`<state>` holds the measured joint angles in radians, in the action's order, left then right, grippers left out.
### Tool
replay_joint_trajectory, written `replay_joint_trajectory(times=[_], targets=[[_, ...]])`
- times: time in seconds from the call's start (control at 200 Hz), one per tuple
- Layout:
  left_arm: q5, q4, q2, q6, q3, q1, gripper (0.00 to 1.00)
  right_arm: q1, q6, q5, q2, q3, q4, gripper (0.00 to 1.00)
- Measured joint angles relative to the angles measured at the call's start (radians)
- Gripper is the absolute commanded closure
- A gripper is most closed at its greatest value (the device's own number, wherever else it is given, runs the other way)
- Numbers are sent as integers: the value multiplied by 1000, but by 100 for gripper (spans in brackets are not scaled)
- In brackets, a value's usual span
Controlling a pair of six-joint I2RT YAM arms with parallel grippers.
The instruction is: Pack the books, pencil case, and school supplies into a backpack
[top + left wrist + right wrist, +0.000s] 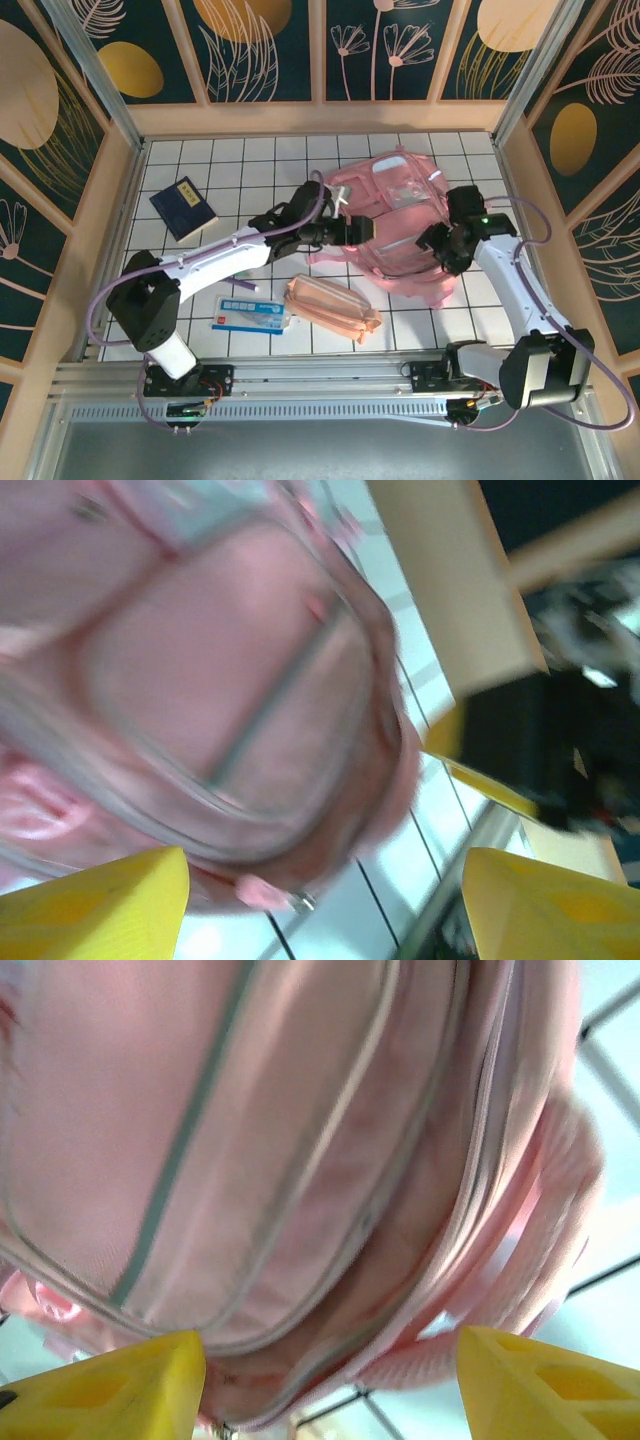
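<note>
backpack [395, 215] is the item at both grippers, so we record it first: it lies flat on the right-of-centre part of the table [200, 160], glossy pink, with its translucent front pocket facing up.

left gripper [322, 905]: in the left wrist view the two yellow fingertips [100, 910] stand wide apart, jaws open, with nothing clamped between them. the blurred pink front of the backpack [230, 700] sits just beyond them. in the top external view the left gripper [358, 230] is at the backpack's left edge.

right gripper [330, 1385]: the yellow fingertips [105, 1385] are likewise spread, jaws open, with no fabric pinched. the backpack [300, 1140] and its zip seams lie close in front. from above, the right gripper [438, 248] is at the backpack's right side, and we cannot tell whether it touches.

outward from there we note:
- pencil case [333, 308]: peach pouch lying on the table near the front rail, just in front of the backpack.
- white-and-blue packet [250, 315]: flat on the table, just left of the pencil case.
- pen [241, 284]: a slim item just behind the packet, too small to detail.
- navy booklet [183, 208]: flat at the far left, well apart from the backpack.
</note>
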<state>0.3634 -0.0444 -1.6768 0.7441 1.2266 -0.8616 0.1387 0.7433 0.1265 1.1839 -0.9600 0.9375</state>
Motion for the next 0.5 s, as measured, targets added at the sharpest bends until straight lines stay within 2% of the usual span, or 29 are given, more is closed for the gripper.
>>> replay_joint_trajectory(times=[0.12, 0.23, 0.355, 0.435, 0.5], targets=[[89, -61, -119, -50, 63, -51, 32, 1, 108, 82, -1, 46, 0, 33], [93, -127, -216, -76, 92, -55, 32, 6, 204, 140, -2, 64, -44, 33], [93, -172, -254, -79, 102, -52, 33, 41, 289, 188, 11, 117, -92, 36], [92, -179, -254, -77, 109, -52, 35, 71, 325, 199, 46, 133, -105, 43], [92, -172, -254, -70, 111, -52, 37, 87, 348, 199, 64, 138, -121, 53]])
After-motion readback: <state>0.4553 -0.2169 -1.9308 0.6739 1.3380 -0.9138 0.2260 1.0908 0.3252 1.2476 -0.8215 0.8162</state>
